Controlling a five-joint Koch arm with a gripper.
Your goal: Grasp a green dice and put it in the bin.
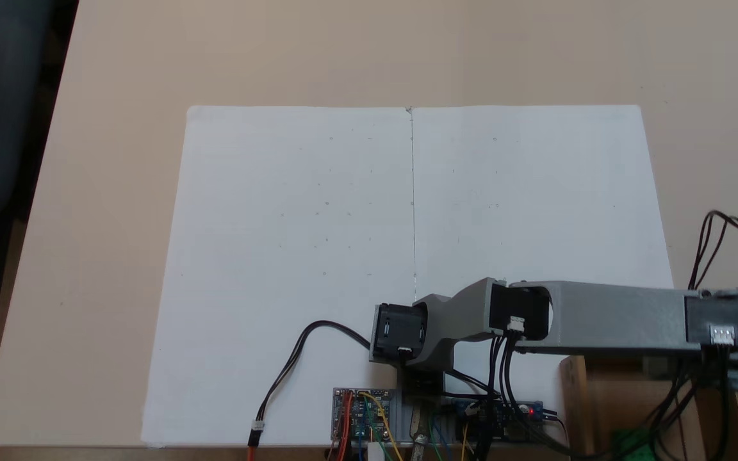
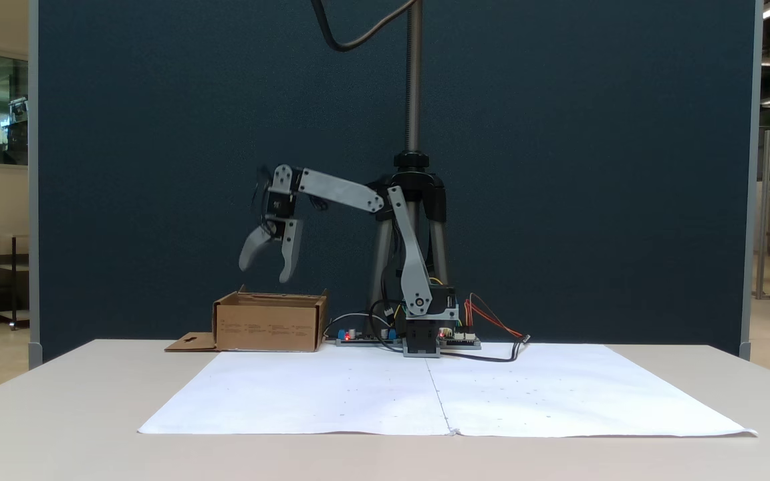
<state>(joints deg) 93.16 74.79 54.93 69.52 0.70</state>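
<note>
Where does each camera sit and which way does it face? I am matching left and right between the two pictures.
A fixed view: above the table, looking down; the grey arm reaches right over the shallow brown cardboard bin, where the small bright green plastic dice lies.
A fixed view: low at the table's far edge, looking level at the robot's front; the open gripper hangs above the bin.
Shared: arm, bin, the white paper sheets, mirrored left to right.
</note>
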